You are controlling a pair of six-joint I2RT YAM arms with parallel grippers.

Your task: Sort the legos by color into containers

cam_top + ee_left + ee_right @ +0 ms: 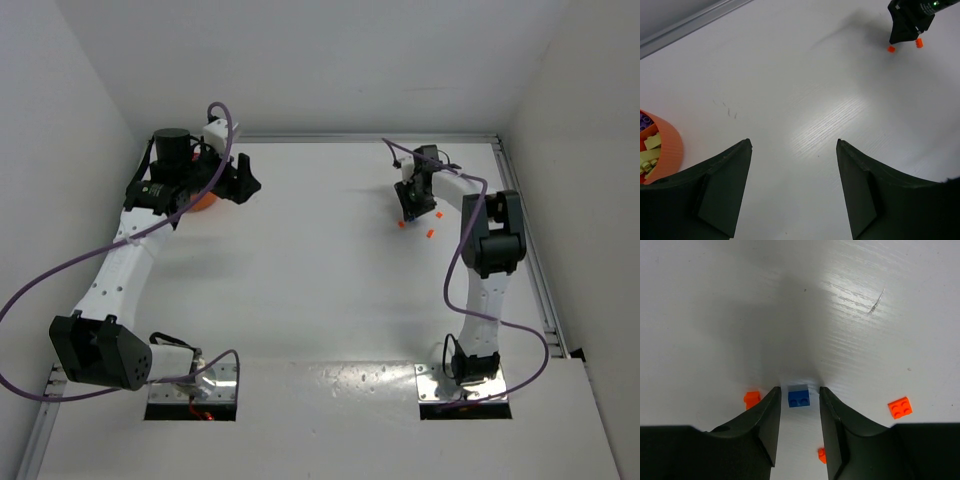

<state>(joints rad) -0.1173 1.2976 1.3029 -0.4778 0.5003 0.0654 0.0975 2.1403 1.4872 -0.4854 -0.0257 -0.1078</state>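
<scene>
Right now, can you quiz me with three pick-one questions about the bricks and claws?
1. Where is the blue brick? A in the gap of the right claw; B up in the air; C on an arm.
2. How many orange bricks does the right wrist view show? A one; B three; C six.
3. How is the left claw? A open, empty; B shut on a brick; C shut, empty.
Answers: 1 A, it sits there, unpinched. 2 B, one each side, one nearer. 3 A, it gapes wide, nothing inside.

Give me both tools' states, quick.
Left tool: open, holding nothing.
Right tool: open, straddling a small blue plastic brick, with a gap showing on each side.
</scene>
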